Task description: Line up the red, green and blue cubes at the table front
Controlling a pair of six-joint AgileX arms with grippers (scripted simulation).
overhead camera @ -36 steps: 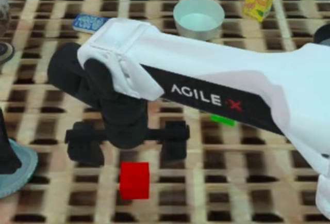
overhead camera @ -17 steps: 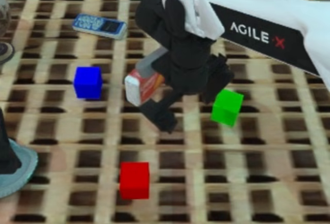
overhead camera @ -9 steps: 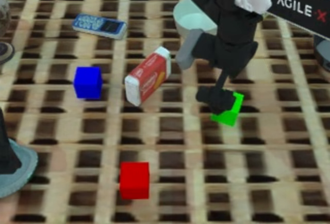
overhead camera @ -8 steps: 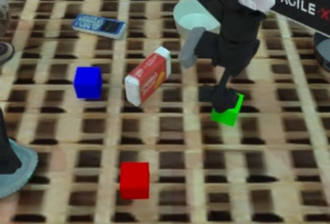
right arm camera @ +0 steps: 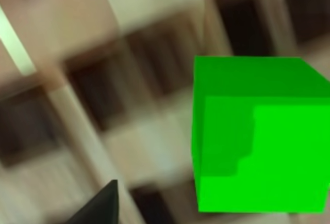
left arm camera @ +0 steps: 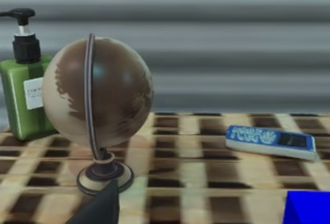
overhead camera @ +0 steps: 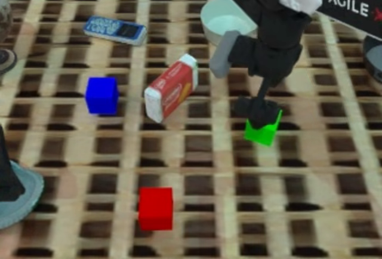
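The green cube sits on the table right of centre. My right gripper hangs open just above it, covering its far edge. In the right wrist view the green cube fills the picture close up, with one dark fingertip well apart from it. The red cube stands alone near the front, left of centre. The blue cube rests at mid-left, and a corner of the blue cube shows in the left wrist view. My left arm is parked at the left edge, gripper open.
A red-and-white box lies tilted between the blue and green cubes. Behind it are a pale bowl and a blue remote. A globe and a green pump bottle stand at the far left. A grey disc lies at the front left.
My right arm swung from above the red cube across to the right and came down over the green cube. All three cubes kept their places.
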